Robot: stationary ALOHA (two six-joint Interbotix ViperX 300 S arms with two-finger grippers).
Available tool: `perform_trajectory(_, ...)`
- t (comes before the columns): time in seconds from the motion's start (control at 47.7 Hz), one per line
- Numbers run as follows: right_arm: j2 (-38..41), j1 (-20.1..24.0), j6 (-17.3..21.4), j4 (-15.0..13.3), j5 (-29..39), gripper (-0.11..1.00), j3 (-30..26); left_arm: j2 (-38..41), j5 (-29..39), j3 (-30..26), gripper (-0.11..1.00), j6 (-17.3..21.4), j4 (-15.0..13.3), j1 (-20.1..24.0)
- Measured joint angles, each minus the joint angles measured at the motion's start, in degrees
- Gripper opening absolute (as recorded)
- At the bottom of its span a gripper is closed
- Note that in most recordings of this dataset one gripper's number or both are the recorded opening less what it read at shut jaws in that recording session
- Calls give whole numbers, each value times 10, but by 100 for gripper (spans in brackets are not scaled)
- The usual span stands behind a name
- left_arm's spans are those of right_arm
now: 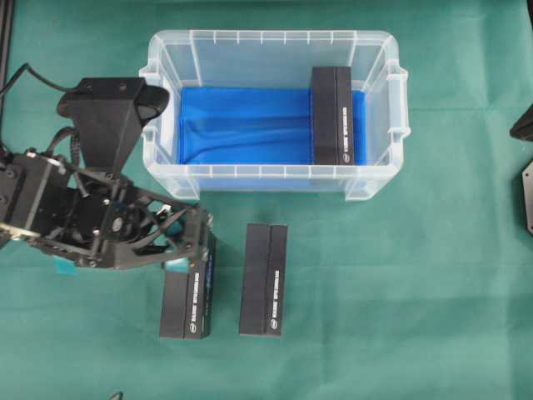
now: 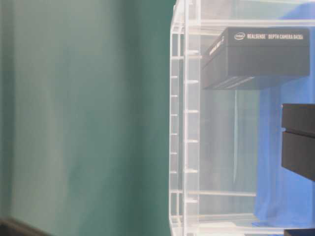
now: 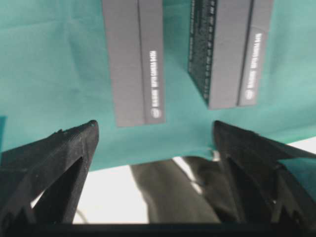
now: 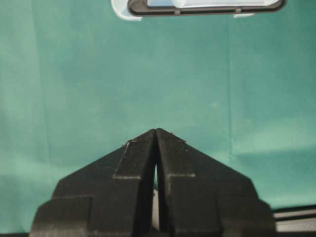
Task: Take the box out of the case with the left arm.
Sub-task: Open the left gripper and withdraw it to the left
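Observation:
The clear case point(image 1: 266, 37) with a blue cloth bottom stands at the back middle. One black box point(image 1: 333, 117) lies inside it at the right end; it also shows through the wall in the table-level view point(image 2: 261, 56). My left gripper point(image 1: 119, 266), with teal pads, is open and empty, over the table in front of the case's left end. In the left wrist view its fingers point(image 3: 74, 148) stand wide apart with nothing between them. My right gripper point(image 4: 156, 131) is shut and empty at the far right edge point(image 1: 526, 192).
Two more black boxes lie on the green cloth in front of the case, one point(image 1: 187, 296) partly under my left gripper, one point(image 1: 264, 279) to its right. Both show in the left wrist view point(image 3: 133, 59) point(image 3: 229, 49). The case handle point(image 4: 207, 6) tops the right wrist view.

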Motion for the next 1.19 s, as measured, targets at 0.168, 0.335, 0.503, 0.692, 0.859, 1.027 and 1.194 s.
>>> perform_trajectory(0.168,0,0,0,0,1,0,0,-47,1,43,95,-10,-3,-28)
perform_trajectory(0.335,0,0,0,-1,1,0,0,-105,17,87,95,-21,-3,-39)
perform_trajectory(0.503,1,0,-1,-1,1,0,0,-134,20,112,95,-22,-3,-40)
perform_trajectory(0.692,0,0,-1,0,1,0,0,-135,22,114,95,-18,-3,-38)
perform_trajectory(0.859,1,0,0,-1,1,0,0,-149,52,123,95,9,-3,-6)
perform_trajectory(1.027,3,0,0,0,1,0,1,-169,75,136,95,76,-1,62)
perform_trajectory(1.194,3,0,-1,0,2,0,0,-186,77,147,95,159,-3,155)
